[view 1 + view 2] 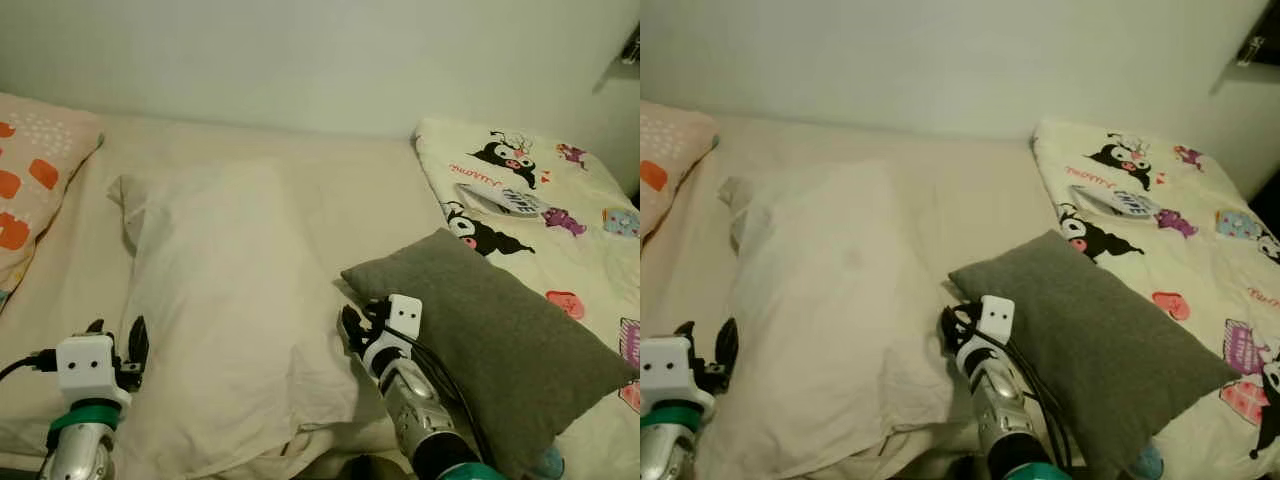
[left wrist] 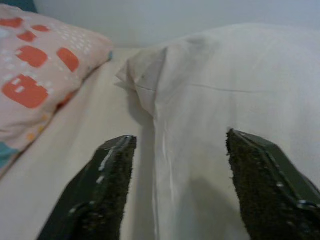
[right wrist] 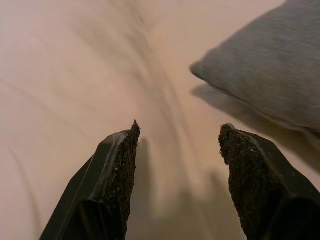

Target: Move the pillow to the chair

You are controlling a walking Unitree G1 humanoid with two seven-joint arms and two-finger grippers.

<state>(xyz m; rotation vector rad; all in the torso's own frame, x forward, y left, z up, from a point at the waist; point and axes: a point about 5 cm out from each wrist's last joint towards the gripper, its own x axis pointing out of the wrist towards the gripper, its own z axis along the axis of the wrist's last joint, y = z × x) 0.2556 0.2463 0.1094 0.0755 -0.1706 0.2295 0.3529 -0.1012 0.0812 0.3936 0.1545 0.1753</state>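
A large cream pillow (image 1: 225,300) lies in the middle of the bed. A grey pillow (image 1: 490,330) rests to its right, partly on a cartoon-print blanket. My left gripper (image 1: 118,345) is open over the cream pillow's near left edge; the left wrist view shows its two fingers (image 2: 105,185) straddling that edge, with the pillow's far corner (image 2: 145,70) ahead. My right gripper (image 1: 352,330) hovers open between the two pillows, just left of the grey pillow's near corner (image 3: 250,70). Nothing is held.
A pink pillow with orange patches (image 1: 30,190) lies at the bed's far left. The cartoon-print blanket (image 1: 530,200) covers the right side. A pale wall (image 1: 300,50) runs behind the bed.
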